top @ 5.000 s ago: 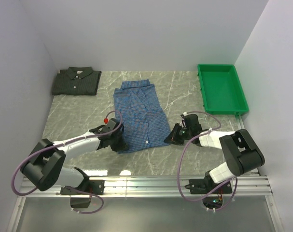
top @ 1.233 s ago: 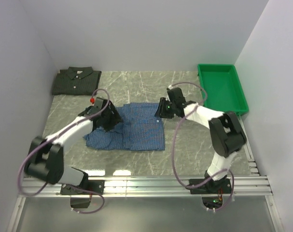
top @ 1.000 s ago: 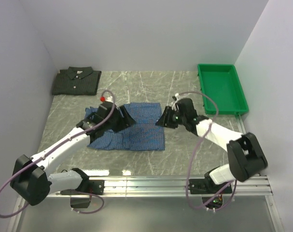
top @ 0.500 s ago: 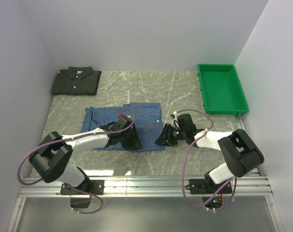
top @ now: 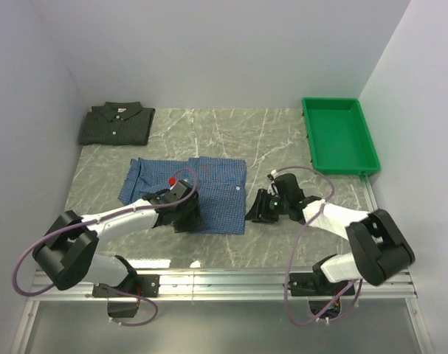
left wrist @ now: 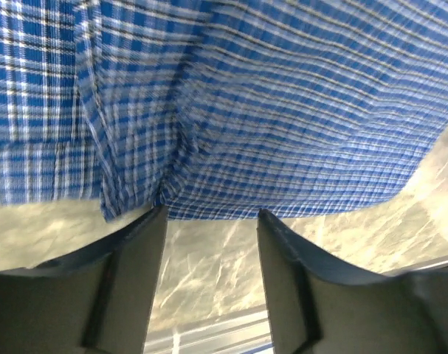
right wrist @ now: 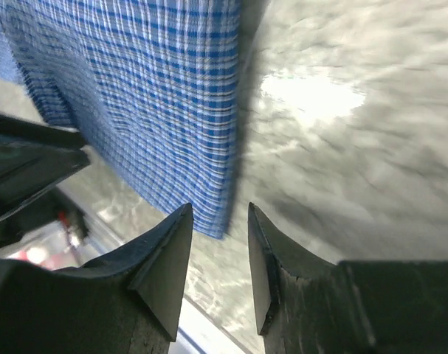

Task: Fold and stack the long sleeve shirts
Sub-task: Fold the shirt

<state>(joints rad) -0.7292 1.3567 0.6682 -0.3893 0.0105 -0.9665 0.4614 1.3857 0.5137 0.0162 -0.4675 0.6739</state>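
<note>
Blue shirt half-folded ctr; dark shirt folded far-L.

L gripper jaws apart, nothing btwn. Tips at hem of blue shirt, cloth creased above L tip. Below: marble table.

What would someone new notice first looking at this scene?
The blue checked shirt spread mid-table, with the left gripper at its near edge and the right gripper beside its right edge. Next, the bright green tray at far right and the folded dark shirt in the far-left corner.
</note>
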